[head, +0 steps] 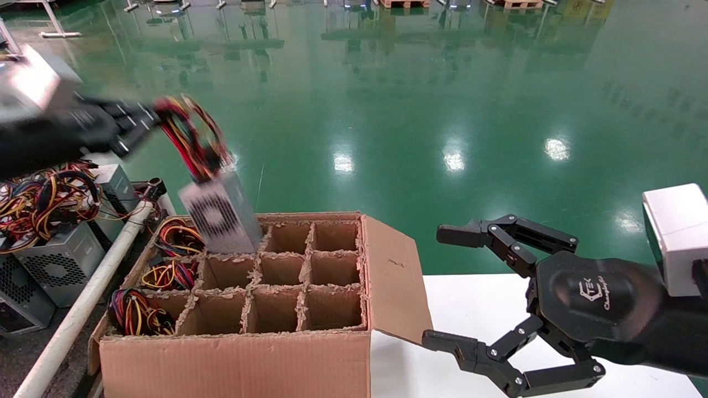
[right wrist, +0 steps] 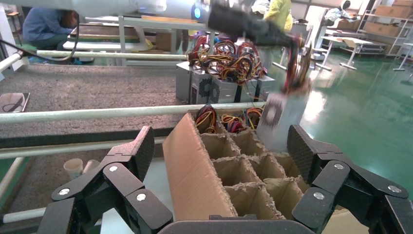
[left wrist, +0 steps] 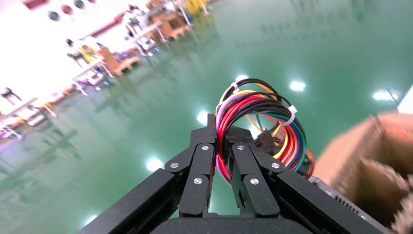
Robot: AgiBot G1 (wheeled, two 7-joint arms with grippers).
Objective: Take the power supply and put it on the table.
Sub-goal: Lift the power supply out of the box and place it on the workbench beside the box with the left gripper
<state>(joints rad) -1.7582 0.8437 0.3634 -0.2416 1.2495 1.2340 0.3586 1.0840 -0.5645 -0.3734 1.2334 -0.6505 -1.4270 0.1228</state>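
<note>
In the head view the left gripper (head: 145, 122) pinches the wire bundle (head: 191, 135), dangling the power supply (head: 221, 216) over the cardboard box (head: 265, 309); the left wrist view shows fingers (left wrist: 202, 170) clamped on wires; the right gripper (head: 470, 293) idles spread wide beside the box.

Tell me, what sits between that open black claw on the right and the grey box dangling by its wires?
In the head view, the cardboard box, its empty divider cells and raised flap, lies between the right gripper and the power supply.
</note>
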